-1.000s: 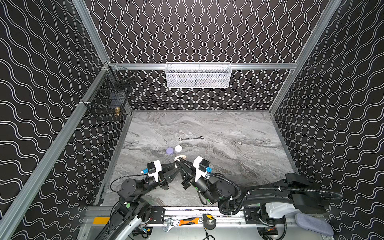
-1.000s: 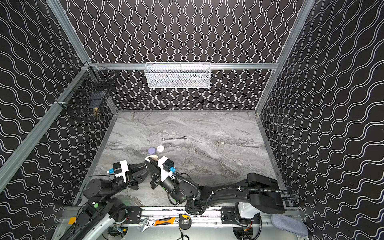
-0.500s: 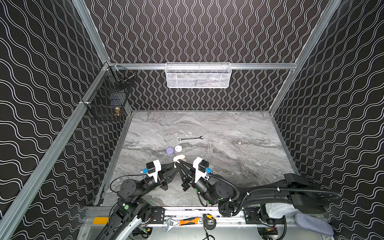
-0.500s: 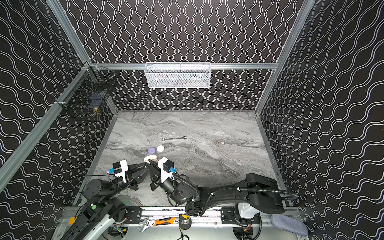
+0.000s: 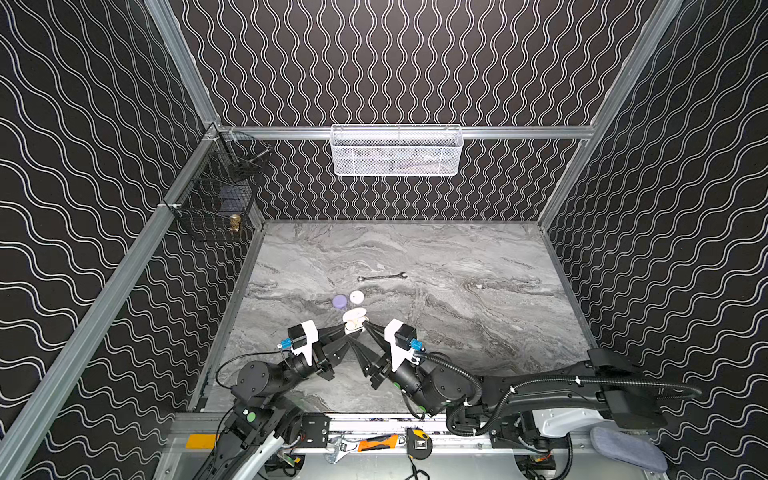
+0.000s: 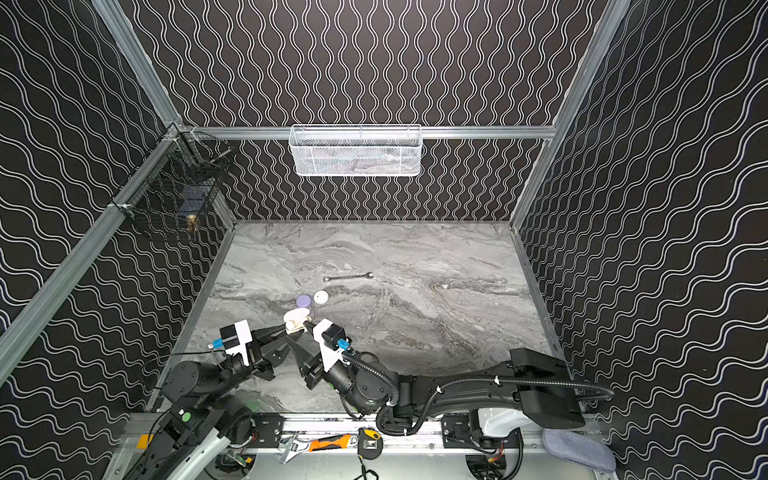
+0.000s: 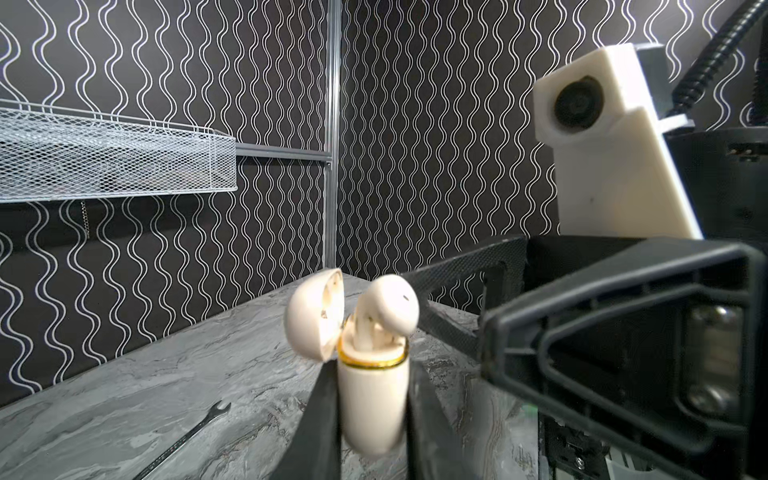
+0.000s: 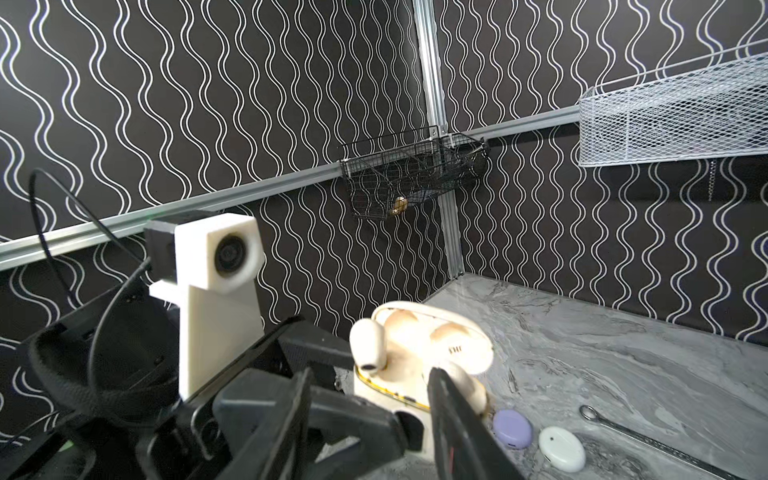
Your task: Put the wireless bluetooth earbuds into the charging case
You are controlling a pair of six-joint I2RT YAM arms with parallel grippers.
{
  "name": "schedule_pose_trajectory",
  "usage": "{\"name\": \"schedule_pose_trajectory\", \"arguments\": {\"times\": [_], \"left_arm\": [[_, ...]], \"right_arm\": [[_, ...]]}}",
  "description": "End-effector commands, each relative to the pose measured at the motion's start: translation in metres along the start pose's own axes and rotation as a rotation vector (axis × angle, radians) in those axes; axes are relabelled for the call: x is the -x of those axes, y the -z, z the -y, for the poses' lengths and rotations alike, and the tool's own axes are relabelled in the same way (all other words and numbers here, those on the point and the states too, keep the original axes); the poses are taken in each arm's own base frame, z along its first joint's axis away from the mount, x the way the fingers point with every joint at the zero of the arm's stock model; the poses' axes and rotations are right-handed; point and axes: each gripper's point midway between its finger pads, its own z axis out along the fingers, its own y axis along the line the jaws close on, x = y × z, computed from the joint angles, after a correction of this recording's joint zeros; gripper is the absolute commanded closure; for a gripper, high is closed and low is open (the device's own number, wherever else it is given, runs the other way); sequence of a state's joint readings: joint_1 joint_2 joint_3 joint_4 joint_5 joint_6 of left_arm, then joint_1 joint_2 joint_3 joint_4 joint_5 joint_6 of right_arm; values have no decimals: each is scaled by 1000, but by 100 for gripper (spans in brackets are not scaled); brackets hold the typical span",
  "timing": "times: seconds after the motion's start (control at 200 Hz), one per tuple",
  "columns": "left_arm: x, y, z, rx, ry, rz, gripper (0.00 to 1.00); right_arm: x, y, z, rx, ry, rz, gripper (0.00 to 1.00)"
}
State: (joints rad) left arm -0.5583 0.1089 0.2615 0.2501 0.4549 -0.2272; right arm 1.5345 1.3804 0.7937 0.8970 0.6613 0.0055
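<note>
Left wrist view, nearest first: one left gripper (image 7: 372, 368) is clamped on the body of one cream charging case (image 7: 372, 409), a finger on each side, holding it upright above the marble table (image 7: 166, 374). The case's lid (image 7: 313, 320) stands hinged open. One cream earbud (image 7: 392, 307) stands in the case, stem down in the opening and head above the gold rim. In the right wrist view a second cream shape low in the case is half hidden by a finger, so I cannot tell what it is. One right gripper (image 8: 370, 372) has its jaws apart on either side of the case, clear of the earbud.

In both top views the two arms lie low from the near edge, the left folded short, the right stretched across from the right, and their tips meet left of centre. Just beyond lie one lavender pod (image 5: 340, 301) and one white pod (image 5: 356, 296), side by side. Farther off lies one wrench (image 5: 381, 276). One black wire basket (image 5: 216, 199) hangs far left and one white mesh basket (image 5: 397, 151) on the far wall
</note>
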Motion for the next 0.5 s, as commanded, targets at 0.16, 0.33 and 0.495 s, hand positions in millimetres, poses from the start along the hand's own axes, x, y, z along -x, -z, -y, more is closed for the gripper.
{"name": "schedule_pose_trajectory", "arguments": {"times": [0.16, 0.33, 0.495], "left_arm": [[17, -1, 15, -81, -76, 64, 100], [15, -2, 16, -96, -84, 60, 100], [17, -1, 20, -116, -91, 69, 100]], "right_arm": [[8, 8, 12, -71, 30, -54, 42], [16, 6, 7, -57, 23, -69, 30], [15, 2, 12, -104, 30, -75, 35]]}}
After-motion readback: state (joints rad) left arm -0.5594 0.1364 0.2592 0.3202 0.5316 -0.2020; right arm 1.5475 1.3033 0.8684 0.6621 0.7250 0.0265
